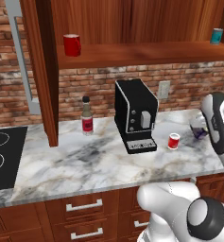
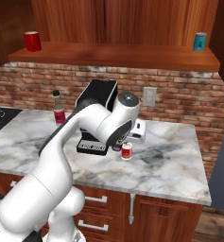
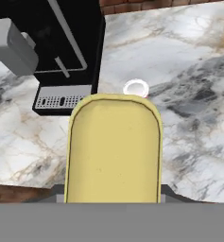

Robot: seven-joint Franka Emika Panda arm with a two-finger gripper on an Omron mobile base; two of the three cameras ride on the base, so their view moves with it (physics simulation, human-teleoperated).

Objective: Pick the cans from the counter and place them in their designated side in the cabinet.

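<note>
The yellow-labelled can [image 3: 113, 149] is gripped in the closed pincer [image 1: 199, 129], held right of the coffee machine [image 1: 134, 115], arm bent low over the table [image 1: 85, 160].

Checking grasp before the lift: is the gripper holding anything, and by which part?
Yes. The gripper is shut on the dark blue can, its yellow label facing the hand camera. The fingers show only at both sides of the can, at its lower edges, so the exact contact spot cannot be told. The red can stands on the counter.

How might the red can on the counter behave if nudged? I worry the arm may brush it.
The red can stands upright and squat on the marble counter, so it probably slides rather than tips. If toppled, its round body would likely roll on that smooth top.
</note>
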